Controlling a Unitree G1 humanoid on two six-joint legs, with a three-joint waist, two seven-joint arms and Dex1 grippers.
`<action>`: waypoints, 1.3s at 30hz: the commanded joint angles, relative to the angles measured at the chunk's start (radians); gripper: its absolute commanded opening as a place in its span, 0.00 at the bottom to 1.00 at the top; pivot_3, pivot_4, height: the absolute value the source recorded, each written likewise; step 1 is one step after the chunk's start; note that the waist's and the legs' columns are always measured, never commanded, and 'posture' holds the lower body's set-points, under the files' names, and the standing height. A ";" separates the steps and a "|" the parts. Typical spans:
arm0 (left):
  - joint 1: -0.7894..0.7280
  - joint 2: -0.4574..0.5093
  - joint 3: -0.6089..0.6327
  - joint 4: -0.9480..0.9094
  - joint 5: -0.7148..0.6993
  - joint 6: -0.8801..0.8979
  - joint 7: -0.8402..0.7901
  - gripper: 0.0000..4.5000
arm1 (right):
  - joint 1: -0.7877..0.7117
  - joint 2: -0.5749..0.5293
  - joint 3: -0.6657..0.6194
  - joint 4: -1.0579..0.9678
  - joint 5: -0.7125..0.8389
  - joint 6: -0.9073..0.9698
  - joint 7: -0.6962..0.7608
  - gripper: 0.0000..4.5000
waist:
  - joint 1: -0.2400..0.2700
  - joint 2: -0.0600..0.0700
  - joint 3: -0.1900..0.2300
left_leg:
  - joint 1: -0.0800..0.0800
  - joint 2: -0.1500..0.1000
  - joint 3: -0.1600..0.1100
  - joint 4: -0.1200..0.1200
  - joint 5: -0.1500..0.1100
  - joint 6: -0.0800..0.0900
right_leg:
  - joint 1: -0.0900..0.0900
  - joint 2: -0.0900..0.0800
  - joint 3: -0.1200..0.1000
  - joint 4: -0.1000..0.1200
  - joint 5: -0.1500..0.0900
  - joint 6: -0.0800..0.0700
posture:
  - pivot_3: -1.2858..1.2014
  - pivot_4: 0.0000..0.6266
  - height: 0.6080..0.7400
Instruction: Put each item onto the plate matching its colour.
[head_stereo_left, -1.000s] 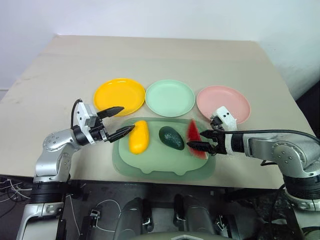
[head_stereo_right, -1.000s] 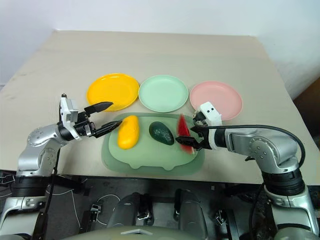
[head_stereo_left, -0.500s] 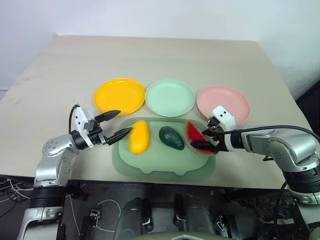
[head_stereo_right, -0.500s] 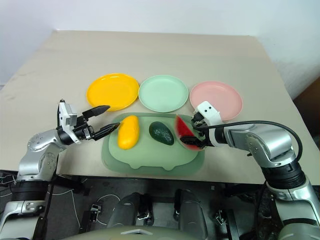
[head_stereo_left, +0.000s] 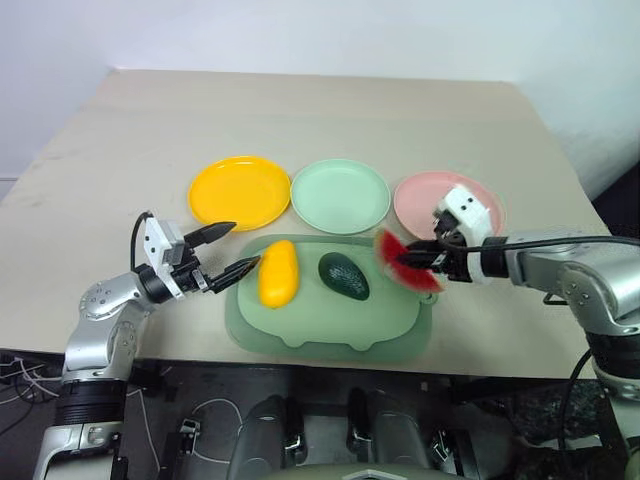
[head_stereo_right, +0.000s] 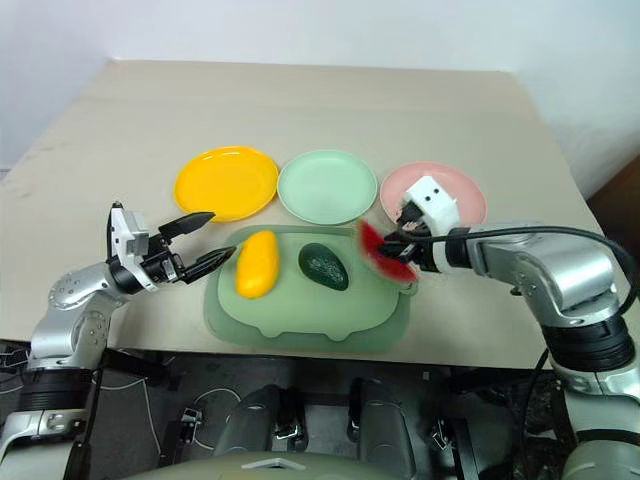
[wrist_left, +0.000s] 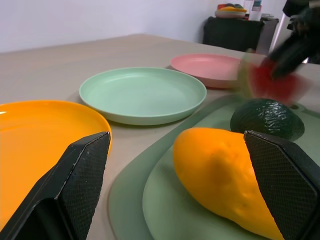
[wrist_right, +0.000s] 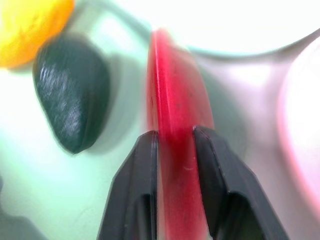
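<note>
Right gripper (wrist_right: 172, 150) clamped on watermelon wedge (head_stereo_left: 405, 262), centre-right above mat (head_stereo_left: 300, 330); left gripper (head_stereo_left: 228, 250) wide open, empty, beside mango (head_stereo_left: 277, 273).

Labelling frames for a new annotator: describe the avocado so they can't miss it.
Start at the large pale green mat on the table's near edge, below the row of three round plates. The avocado lies near the mat's middle, with the yellow mango on one side and the red watermelon wedge, held in the right claw, on the other. It is the only dark green, pear-shaped item.
</note>
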 joint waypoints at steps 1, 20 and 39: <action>-0.009 0.010 0.023 -0.027 -0.014 -0.003 0.005 1.00 | -0.021 -0.004 -0.041 -0.002 0.007 -0.010 0.014 0.01 | 0.000 0.000 0.000 | 0.000 0.000 0.000 0.000 0.000 0.000 | 0.000 0.000 0.000 0.000 0.000 0.000 | 0.52 0.24 0.67; 0.006 0.016 0.037 -0.014 -0.010 -0.019 -0.005 1.00 | -0.002 -0.029 -0.002 -0.025 -0.075 -0.140 0.077 0.60 | 0.000 0.000 0.000 | 0.000 0.000 0.000 -0.001 0.000 0.000 | -0.001 0.000 0.000 0.000 0.000 0.000 | 0.52 0.24 0.67; -0.011 0.024 0.033 -0.035 -0.015 0.015 -0.001 1.00 | 0.382 -0.212 -0.138 -0.116 -0.227 -0.549 0.259 0.99 | -0.001 0.000 0.000 | 0.001 0.000 0.000 -0.003 0.000 0.000 | 0.000 0.000 0.000 -0.002 -0.002 0.003 | 0.52 0.24 0.67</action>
